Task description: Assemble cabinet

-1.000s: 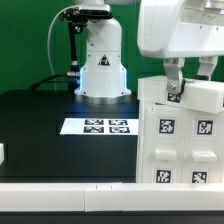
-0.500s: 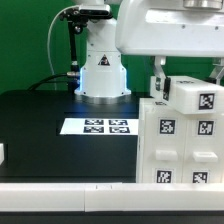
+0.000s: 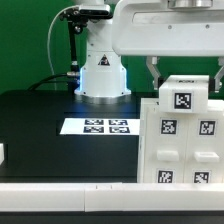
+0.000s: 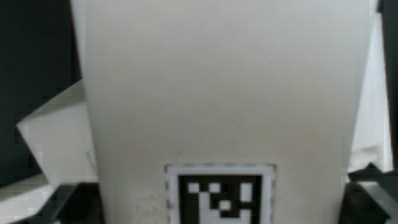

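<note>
The gripper has turned in place and the tagged block (image 3: 184, 97) it carries has turned to face the camera squarely, now sitting level atop the cabinet (image 3: 180, 140) at the exterior view's right edge of the bench (image 3: 40, 120). The gripper (image 3: 185, 72) straddles that block from above, jaws closed on its sides, likely to keep it square while it seats. In the wrist view the block (image 4: 214, 90) fills the frame. The marker board (image 3: 97, 126) lies apart, untouched.
</note>
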Robot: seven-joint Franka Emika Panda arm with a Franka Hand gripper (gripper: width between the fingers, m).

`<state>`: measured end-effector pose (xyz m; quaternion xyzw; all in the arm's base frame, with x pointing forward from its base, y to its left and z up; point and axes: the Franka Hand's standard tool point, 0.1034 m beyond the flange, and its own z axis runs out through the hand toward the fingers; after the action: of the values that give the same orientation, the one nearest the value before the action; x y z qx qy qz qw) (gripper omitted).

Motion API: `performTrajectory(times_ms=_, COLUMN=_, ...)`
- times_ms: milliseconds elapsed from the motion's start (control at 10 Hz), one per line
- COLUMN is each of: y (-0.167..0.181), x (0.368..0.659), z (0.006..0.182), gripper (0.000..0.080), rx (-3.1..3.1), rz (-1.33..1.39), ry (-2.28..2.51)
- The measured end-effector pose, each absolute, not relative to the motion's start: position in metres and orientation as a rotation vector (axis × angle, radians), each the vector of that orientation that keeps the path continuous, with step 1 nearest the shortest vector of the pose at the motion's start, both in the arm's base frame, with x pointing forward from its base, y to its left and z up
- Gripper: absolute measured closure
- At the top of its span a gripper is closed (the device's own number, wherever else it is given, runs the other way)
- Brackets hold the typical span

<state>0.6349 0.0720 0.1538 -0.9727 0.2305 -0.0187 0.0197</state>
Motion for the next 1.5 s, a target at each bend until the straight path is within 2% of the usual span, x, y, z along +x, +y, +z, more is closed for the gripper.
performTrajectory(times_ms=500, y=0.0716, x=0.6335, z=0.1534, gripper=0.0243, rx=-2.537, rz=0.004, ry=1.708)
performTrajectory(times_ms=1300, y=0.0726, x=0.6345, z=0.1542, gripper=0.0243, rx=-2.000, rz=0.064, ry=2.286)
performTrajectory(times_ms=1500, y=0.0721, x=0.6344, z=0.1538, gripper=0.0243, rx=-1.995, rz=0.064, ry=2.293)
